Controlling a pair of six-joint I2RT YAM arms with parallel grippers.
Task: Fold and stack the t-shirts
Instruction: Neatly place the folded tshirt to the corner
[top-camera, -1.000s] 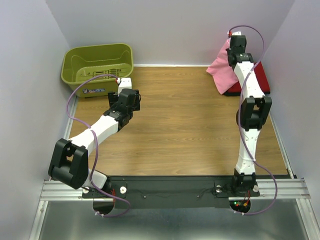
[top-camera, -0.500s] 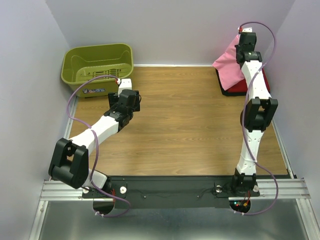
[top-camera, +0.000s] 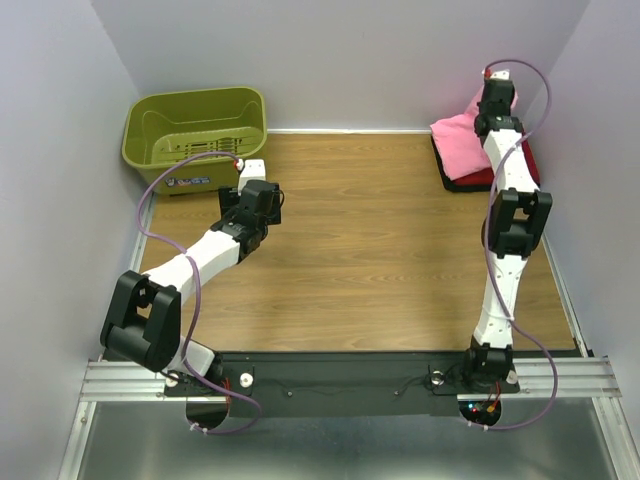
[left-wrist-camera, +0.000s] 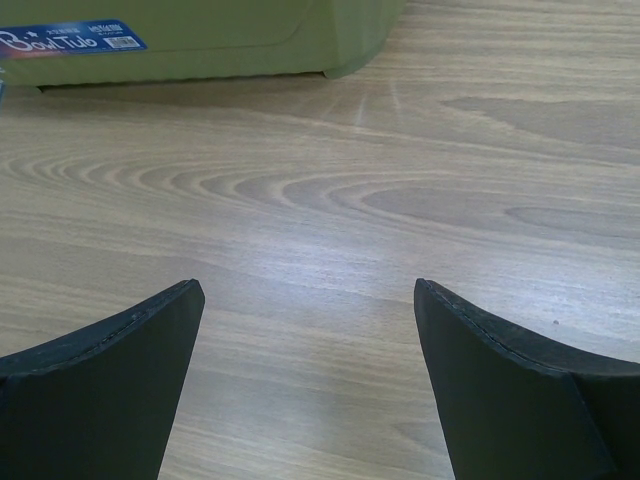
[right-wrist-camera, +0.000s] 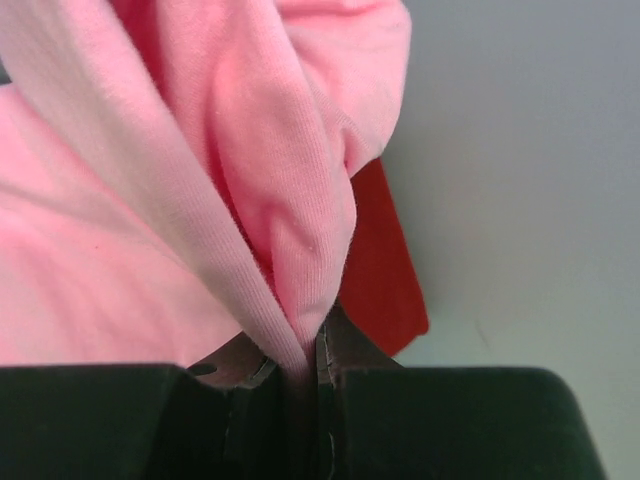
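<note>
Bench (top-camera: 360, 230): wood-grain laminate, smooth, with a slight sheen in the left wrist view (left-wrist-camera: 350, 200).

Pink shirt (top-camera: 458, 140): far right corner of the bench, bunched and soft, lying on top of the red shirt (top-camera: 475, 180). One part of it is lifted towards the right arm (top-camera: 505, 170), which reaches over the pile. A thin dark edge (top-camera: 442, 168) shows under the red on the pile's left side; whether it is cloth cannot be told.

Right jaws: pressed nearly together, pinching a fold of the pink shirt. In the wrist view the pink cloth (right-wrist-camera: 250, 200) is a fine ribbed knit, matte, doubled over into rounded folds that narrow to a pleat where the jaws nip it. Behind it is a flat wedge of red cloth (right-wrist-camera: 380, 270) with a straight edge, and past that the plain grey wall (right-wrist-camera: 520, 150).

Left jaws: spread wide, holding nothing. Fingers (left-wrist-camera: 100, 380) are matte black with curved inner edges, hanging over bare bench. The left arm (top-camera: 200, 260) lies on the left side, just in front of the basket (top-camera: 150, 140).

Basket: olive-green moulded plastic, rounded rectangle, slotted wall, far left corner. Its smooth outer side carries a blue label (left-wrist-camera: 70, 40).
</note>
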